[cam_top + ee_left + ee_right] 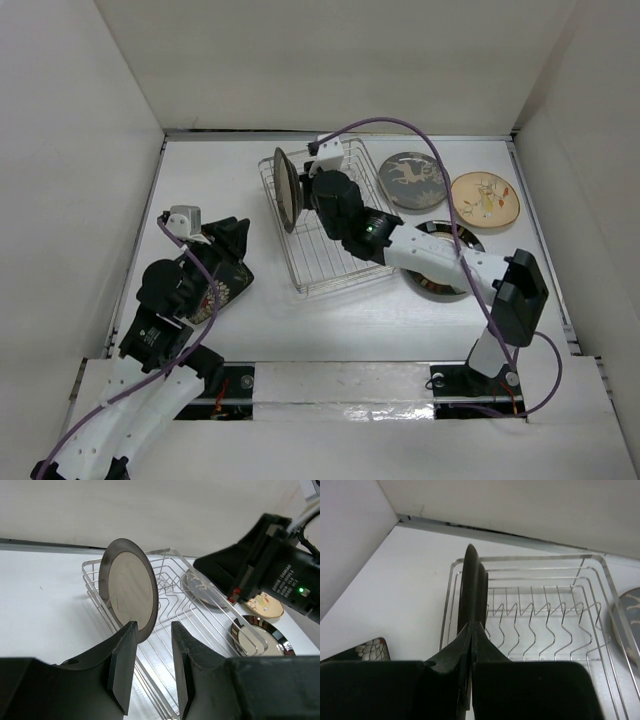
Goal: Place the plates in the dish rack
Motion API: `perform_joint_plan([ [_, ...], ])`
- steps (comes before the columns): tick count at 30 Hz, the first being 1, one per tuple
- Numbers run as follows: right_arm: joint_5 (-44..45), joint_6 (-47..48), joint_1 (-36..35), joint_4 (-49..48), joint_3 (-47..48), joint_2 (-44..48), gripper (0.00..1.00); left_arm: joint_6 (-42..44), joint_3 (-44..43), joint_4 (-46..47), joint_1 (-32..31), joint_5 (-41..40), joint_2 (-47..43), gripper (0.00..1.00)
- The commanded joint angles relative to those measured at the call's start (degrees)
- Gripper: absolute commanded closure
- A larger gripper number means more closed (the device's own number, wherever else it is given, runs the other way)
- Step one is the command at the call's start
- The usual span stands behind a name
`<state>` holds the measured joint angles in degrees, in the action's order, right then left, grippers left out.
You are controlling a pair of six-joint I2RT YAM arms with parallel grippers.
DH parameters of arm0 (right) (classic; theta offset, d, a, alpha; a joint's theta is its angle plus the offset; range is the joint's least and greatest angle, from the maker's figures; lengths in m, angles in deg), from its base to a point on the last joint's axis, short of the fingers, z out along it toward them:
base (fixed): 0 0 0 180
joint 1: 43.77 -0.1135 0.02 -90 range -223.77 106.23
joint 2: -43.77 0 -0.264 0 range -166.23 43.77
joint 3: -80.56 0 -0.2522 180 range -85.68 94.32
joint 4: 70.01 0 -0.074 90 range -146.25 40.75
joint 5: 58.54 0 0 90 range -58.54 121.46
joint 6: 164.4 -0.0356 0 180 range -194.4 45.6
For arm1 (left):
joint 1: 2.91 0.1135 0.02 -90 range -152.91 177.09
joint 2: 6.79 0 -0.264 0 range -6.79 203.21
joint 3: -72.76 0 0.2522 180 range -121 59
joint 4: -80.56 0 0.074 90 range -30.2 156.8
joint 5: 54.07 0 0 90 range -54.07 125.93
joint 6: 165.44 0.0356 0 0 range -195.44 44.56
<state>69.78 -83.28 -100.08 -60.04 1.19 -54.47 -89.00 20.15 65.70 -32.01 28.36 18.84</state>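
Dark-rimmed plate (288, 188) stands on edge at the left end of the dish rack (332, 268), with your right gripper (471, 630) shut and empty, clear of it. Your left gripper (152, 630) hovers with its jaws apart over the black square plate (228, 290).

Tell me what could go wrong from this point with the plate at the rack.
1. The right gripper is empty beside the dark-rimmed plate, upright at the left end of the dish rack. Unless it sits between prongs, it may tip over.
2. The second dark-rimmed plate lies under the right forearm, so a low pull-back might knock it.
3. The left gripper, open, points toward the rack near the black square plate. Both arms working there might collide.
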Motion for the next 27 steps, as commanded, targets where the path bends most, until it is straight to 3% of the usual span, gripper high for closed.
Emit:
perform_joint_plan([
  [1,-4.82,-4.99,2.43,-2.98,-6.61,4.18,1.00,-0.06,0.18,2.16,0.45,1.86,1.79,0.70],
  [11,-16.42,-14.84,18.69,-4.47,-27.62,20.88,1.00,0.03,0.62,3.39,0.45,4.41,2.67,0.70],
  [17,-9.53,-15.45,25.43,-2.10,-31.58,22.38,0.95,-0.06,0.44,2.86,0.45,5.03,3.64,0.69],
  [23,-19.16,-24.59,42.13,-7.81,-40.72,26.08,0.67,-0.15,0.35,2.95,0.45,6.52,3.73,0.69],
  [26,-17.07,-29.69,46.54,-8.94,-44.32,27.13,0.58,-0.24,0.53,3.04,0.45,6.95,3.64,0.69],
  [27,-17.06,-31.00,50.13,-10.08,-45.81,27.92,0.44,-0.32,0.53,2.78,0.45,7.22,3.73,0.69],
])
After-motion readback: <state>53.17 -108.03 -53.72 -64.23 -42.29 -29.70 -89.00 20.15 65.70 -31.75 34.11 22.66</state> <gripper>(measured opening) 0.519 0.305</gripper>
